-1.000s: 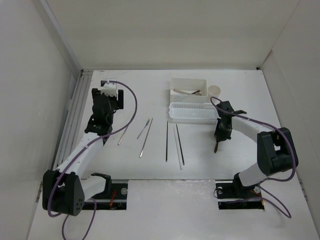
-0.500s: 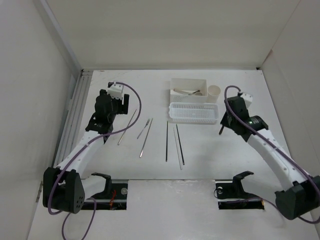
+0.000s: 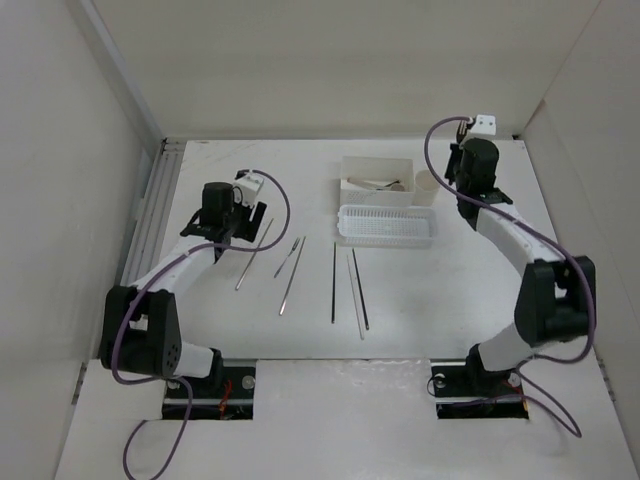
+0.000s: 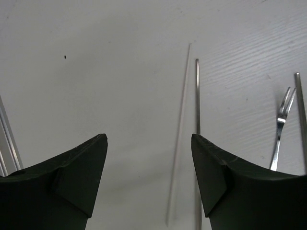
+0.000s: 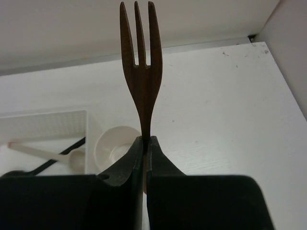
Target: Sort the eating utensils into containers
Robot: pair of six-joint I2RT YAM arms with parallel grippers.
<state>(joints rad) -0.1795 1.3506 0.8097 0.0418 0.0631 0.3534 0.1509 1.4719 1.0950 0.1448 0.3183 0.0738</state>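
While the brown fork (image 5: 140, 72) is pinched by its handle in the closed right gripper (image 5: 145, 143), tines at top centre of the right wrist view, it is judged best centred over the cream cup (image 5: 114, 149) at lower left of centre and released low, so that the light cup is not tipped. The handle's end and the cup's near rim are hidden by the jaws. The left gripper (image 4: 148, 177) is held spread wide above a silvery chopstick (image 4: 197, 96), cut off at the lower edge.

A robotics lab test cell: a white counter (image 3: 470, 310) boxed on three sides by plain white panels (image 3: 330, 70), with a cabled left arm (image 3: 175, 268) and right arm (image 3: 510, 235) bolted at its near edge.
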